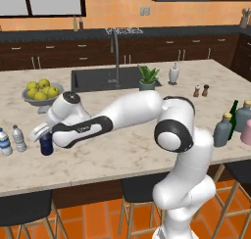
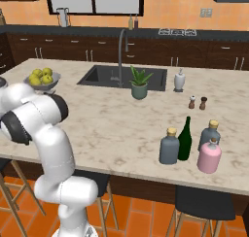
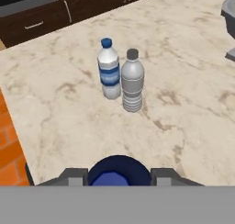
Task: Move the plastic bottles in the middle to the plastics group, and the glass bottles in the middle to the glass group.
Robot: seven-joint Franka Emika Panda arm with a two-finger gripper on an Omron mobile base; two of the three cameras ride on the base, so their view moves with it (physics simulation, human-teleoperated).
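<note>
The small navy-blue bottle (image 3: 118,169) sits between my fingers (image 3: 73,176), and my gripper (image 1: 43,135) is shut on it low over the counter's left end. The same navy bottle (image 1: 46,146) appears to touch the marble. Just beyond it stand two clear water bottles, one with a blue label (image 3: 109,69) and one plain (image 3: 132,81); they also show near the left edge (image 1: 5,142) (image 1: 18,138). At the counter's right end stand the green wine bottle (image 2: 185,139) and a grey-blue tan-capped bottle (image 2: 169,146), close beside another grey-blue bottle (image 2: 209,134) and a pink bottle (image 2: 209,156).
A bowl of lemons (image 1: 41,92) sits behind my gripper. The sink and faucet (image 1: 115,57), a potted plant (image 2: 139,83), a white vase (image 2: 179,79) and two shakers (image 2: 197,102) stand further back. The counter's front edge (image 1: 98,177) is near, with stools below.
</note>
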